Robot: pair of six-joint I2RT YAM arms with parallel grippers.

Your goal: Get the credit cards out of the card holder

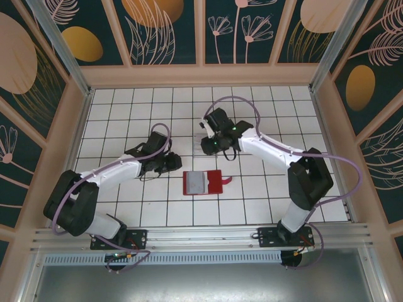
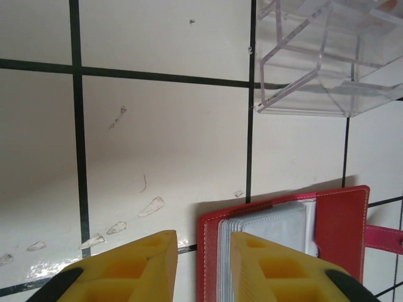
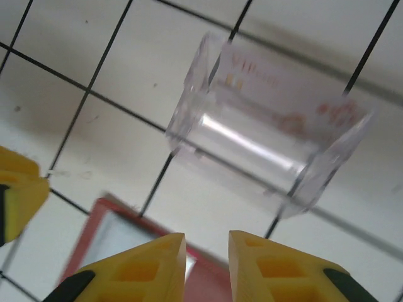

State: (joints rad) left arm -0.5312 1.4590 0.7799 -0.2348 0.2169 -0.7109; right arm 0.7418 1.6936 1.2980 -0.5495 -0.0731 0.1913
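Seen from the left wrist, the left gripper (image 2: pixel 203 245) hangs slightly parted and empty at the left edge of the card holder (image 2: pixel 334 220). The holder lies open and flat on the surface (image 2: pixel 157 126), with pale credit cards (image 2: pixel 271 226) tucked in its pocket. The right wrist adds the right gripper (image 3: pixel 208 245), narrowly parted with nothing between, above a holder corner and facing a clear tray (image 3: pixel 271 138) just beyond, its contents blurred. Overhead, both arms bend inward and bare tiles ring the holder
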